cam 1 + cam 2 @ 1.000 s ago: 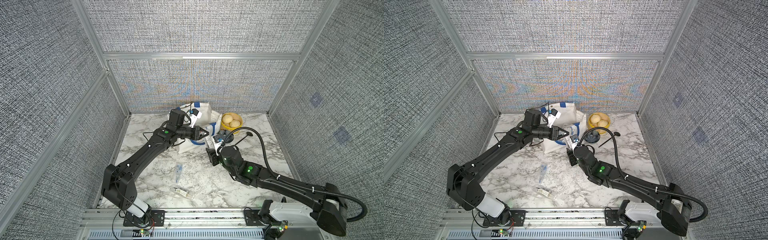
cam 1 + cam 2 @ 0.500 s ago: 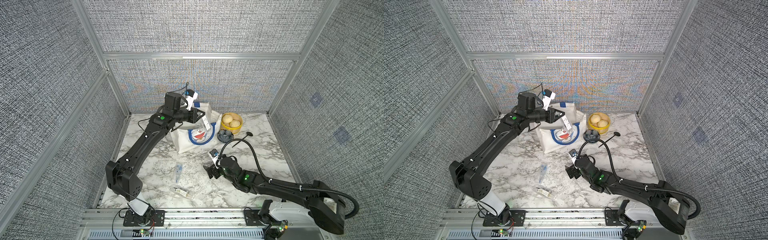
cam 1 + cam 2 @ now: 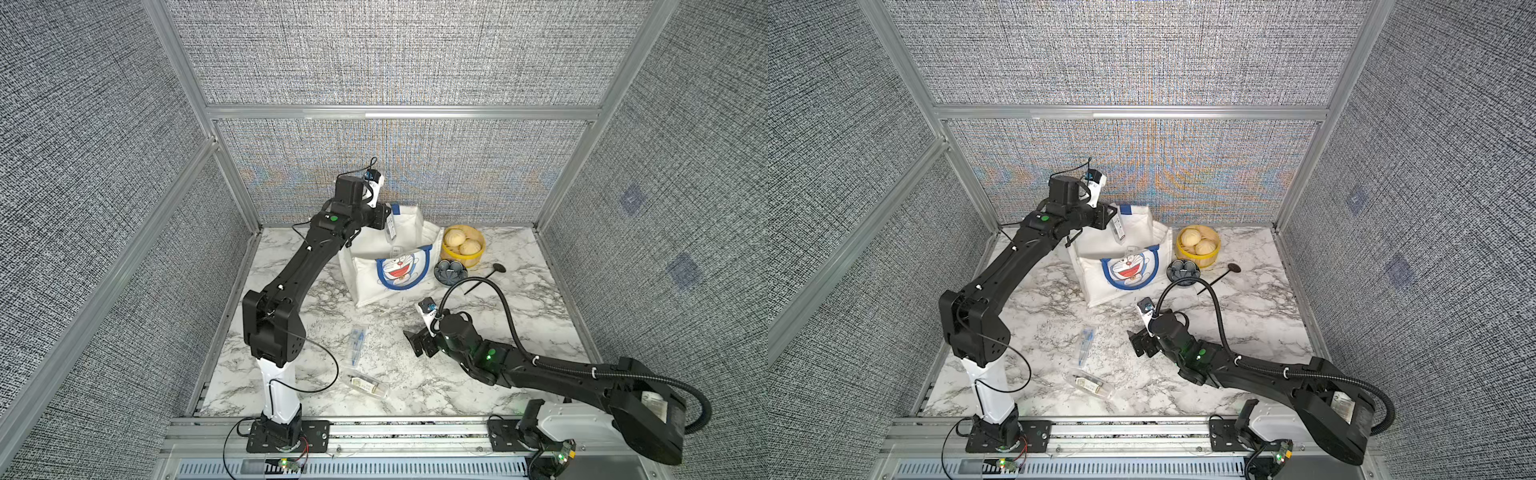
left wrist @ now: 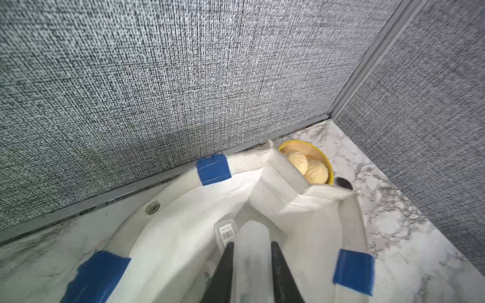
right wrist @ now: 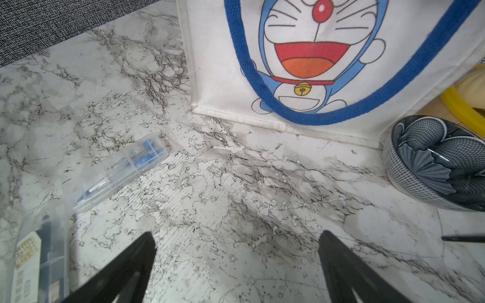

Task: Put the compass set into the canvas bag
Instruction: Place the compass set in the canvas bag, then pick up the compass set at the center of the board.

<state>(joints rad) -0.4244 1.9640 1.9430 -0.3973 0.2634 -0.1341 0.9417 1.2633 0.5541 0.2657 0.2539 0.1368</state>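
The canvas bag point(image 3: 374, 270) point(image 3: 1096, 274) stands open near the back wall, with its cartoon cat pocket point(image 5: 309, 52) facing forward. My left gripper point(image 3: 386, 220) point(image 3: 1115, 218) hovers over the bag's mouth. It is shut on the compass set point(image 3: 390, 229) point(image 3: 1119, 227), a clear plastic case with a barcode label. In the left wrist view the case point(image 4: 252, 236) hangs between the fingers above the bag's white inside point(image 4: 183, 223). My right gripper point(image 3: 417, 343) point(image 3: 1140, 345) point(image 5: 236, 236) is open and empty, low over the marble in front of the bag.
Two more clear cases lie front left, one with a blue compass point(image 3: 356, 340) point(image 5: 126, 168), one labelled point(image 3: 365, 384) point(image 5: 39, 257). A yellow steamer basket point(image 3: 462, 245), a dark patterned bowl point(image 3: 451, 272) point(image 5: 433, 162) and a black spoon point(image 3: 484, 278) sit right of the bag.
The grippers met at the bag's front a second ago. My left arm has since lifted the case up over the bag's mouth. My right gripper opened and drew back towards the front.
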